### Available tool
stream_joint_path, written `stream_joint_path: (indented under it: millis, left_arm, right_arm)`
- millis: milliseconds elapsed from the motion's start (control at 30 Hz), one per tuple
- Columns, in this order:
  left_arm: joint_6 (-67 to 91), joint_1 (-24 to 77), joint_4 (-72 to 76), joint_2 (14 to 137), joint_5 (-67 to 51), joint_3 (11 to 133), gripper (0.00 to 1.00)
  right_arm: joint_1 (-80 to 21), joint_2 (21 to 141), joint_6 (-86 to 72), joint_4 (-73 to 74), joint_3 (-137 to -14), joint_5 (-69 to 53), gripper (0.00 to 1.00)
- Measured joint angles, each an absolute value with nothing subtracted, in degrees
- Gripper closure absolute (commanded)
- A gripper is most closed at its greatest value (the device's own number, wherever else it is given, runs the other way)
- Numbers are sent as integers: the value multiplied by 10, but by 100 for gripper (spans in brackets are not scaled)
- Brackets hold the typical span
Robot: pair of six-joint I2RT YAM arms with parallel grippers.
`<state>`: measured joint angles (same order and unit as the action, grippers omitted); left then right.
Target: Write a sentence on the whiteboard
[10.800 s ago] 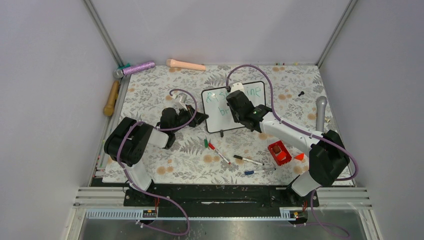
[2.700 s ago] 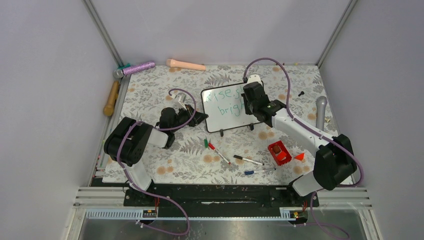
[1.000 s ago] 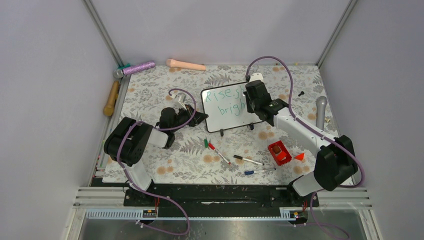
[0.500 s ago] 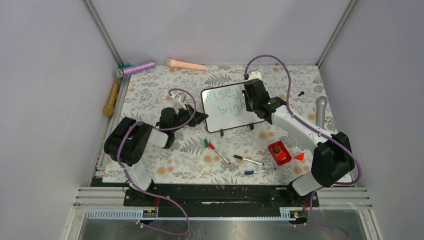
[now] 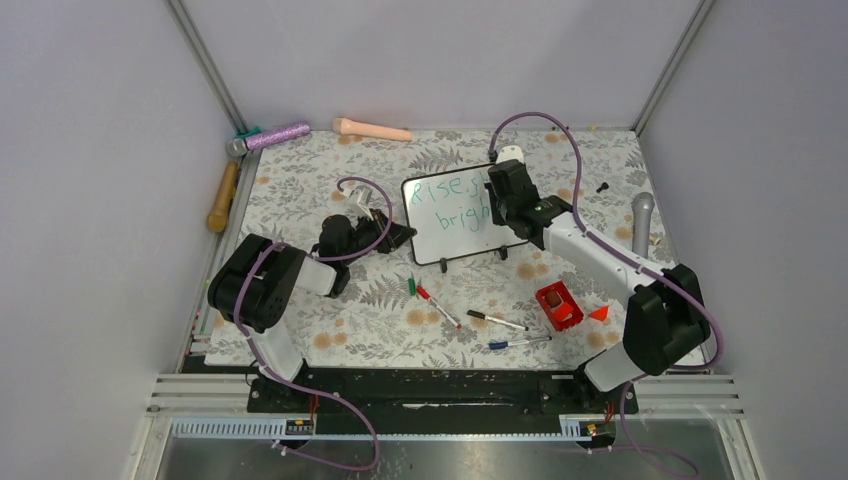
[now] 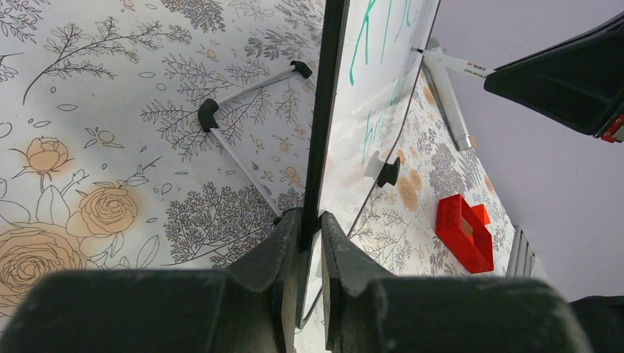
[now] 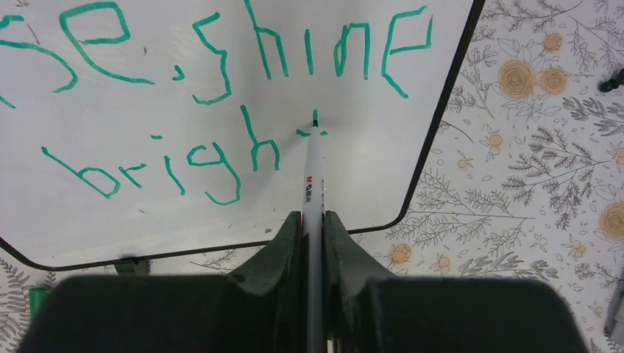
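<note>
1. Two tools are at work on the whiteboard (image 5: 447, 232), which stands propped on its small black feet on the floral worktop (image 5: 300, 180), about midway between the left and right edges and closer to the far edge.
2. Your left tool (image 6: 310, 220) is clamped on the thin black frame at the board's left edge, one finger on each face of the whiteboard (image 6: 324, 110).
3. Your right tool (image 7: 313, 220) is closed tight on a slim white marker (image 7: 313, 173), whose green tip touches the glossy white face of the whiteboard (image 7: 110, 213).
4. The sentence (image 7: 223, 73) is in thin green letters on two lines. Your right wrist view shows "se, shine" above and "brigh" below. After the "h" there is only a short dash and a small mark at the marker tip.
5. From above, the sentence (image 5: 455, 200) fills the upper part of the board, and the right tool (image 5: 500, 195) covers its right end.
6. The lower part of the board is bare white, with rounded corners on the frame.
7. Loose pens (image 5: 495, 320) and a red box (image 5: 558, 305) lie nearer the near edge, apart from the board.
</note>
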<state>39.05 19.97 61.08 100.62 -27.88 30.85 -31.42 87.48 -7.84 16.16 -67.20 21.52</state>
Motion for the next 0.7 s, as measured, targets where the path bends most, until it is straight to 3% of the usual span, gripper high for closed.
stream_joint_path:
  millis: [700]
  left_arm:
    - [391, 200, 611, 1006, -279, 309, 100]
  right_arm:
    - [-314, 853, -94, 163, -618, 190, 100]
